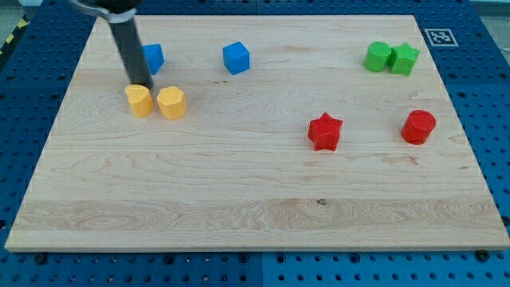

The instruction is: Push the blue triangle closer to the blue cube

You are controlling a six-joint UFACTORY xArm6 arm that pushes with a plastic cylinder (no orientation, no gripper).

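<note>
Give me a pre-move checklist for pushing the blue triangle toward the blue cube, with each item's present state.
1. Blue triangle located: ok, at the view's upper left, partly hidden by the rod.
2. Blue cube located: ok, to the triangle's right.
3. Path between them free of blocks: ok.
4. My tip on the triangle's left side: cannot tell; it ends just above the left yellow block, slightly left of and below the triangle.
5. Yellow blocks out of the tip's way: not ok; the left one sits directly below the tip.
</note>
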